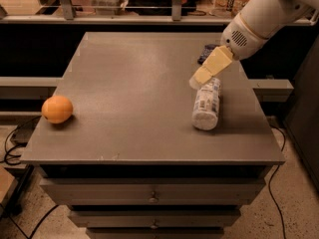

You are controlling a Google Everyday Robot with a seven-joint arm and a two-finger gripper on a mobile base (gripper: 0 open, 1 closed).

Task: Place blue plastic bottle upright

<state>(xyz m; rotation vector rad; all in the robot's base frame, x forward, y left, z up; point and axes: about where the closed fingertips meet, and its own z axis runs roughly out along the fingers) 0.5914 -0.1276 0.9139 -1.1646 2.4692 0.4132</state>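
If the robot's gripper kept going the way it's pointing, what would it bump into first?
Likely the table top, just beside the far end of the lying blue plastic bottle. The gripper slants down there, close to that end, so it might brush the bottle first; depth is unclear.

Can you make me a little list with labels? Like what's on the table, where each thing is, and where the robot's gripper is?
table: grey top, drawers underneath
blue plastic bottle: lying on its side, on the right part of the table
gripper: at the bottle's far end; cannot tell whether it touches
orange: on the left, near the front edge, far from the bottle
dark packet: back right, partly behind the gripper
job done?: no, the bottle is not upright yet
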